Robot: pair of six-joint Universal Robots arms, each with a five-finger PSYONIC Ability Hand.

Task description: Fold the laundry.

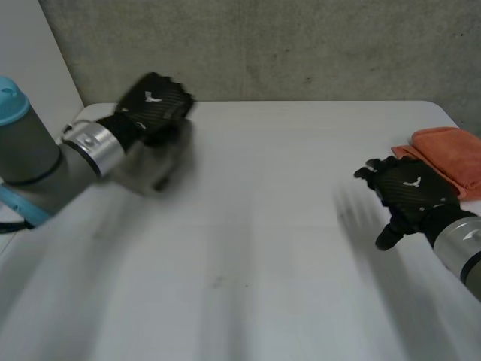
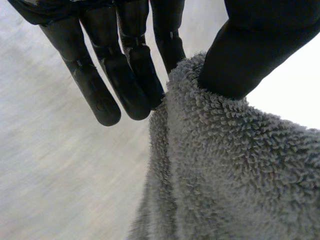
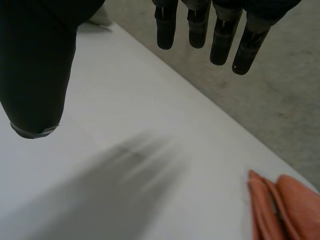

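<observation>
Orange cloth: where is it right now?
In the head view the orange cloth lies folded at the far right edge of the table, just beyond the right hand and apart from it.

It looks like a robotics lab or a test room; a plain white worktop point(image 1: 270, 195) stands against a bare grey concrete wall point(image 1: 301, 45), with a white panel point(image 1: 26, 45) at its left; a grey arm point(image 1: 34, 162) with a light-blue cap carries the black left hand point(image 1: 154, 101).
</observation>
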